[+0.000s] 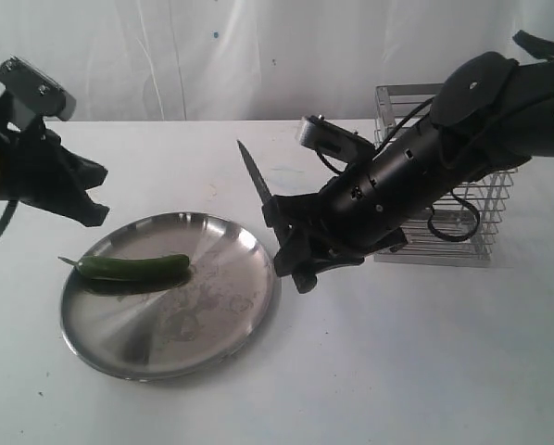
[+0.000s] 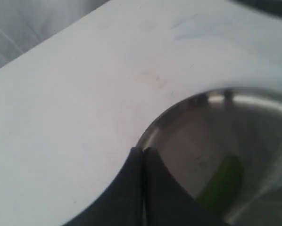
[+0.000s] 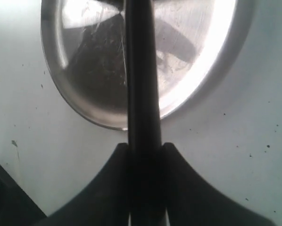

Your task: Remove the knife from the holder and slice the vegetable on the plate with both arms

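Right fingers (image 3: pixel 113 188) clamped on black knife (image 1: pixel 255 176) beside plate (image 1: pixel 217 320), left fingers (image 2: pixel 124 188) pressed together near green vegetable (image 1: pixel 133 268)

White table (image 1: pixel 397 362): plate (image 1: pixel 223 306), holder (image 1: pixel 487 238)

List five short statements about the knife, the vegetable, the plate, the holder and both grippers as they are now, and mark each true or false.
1. The right gripper is clamped on the knife. True.
2. The vegetable lies on the plate. True.
3. The knife sits in the holder. False: it is out of the holder, held by the right gripper with its blade reaching over the plate.
4. The left gripper grips the vegetable. False: it is shut on nothing, near the plate's rim and apart from the vegetable.
5. The holder stands on the plate. False: it stands on the table, apart from the plate.
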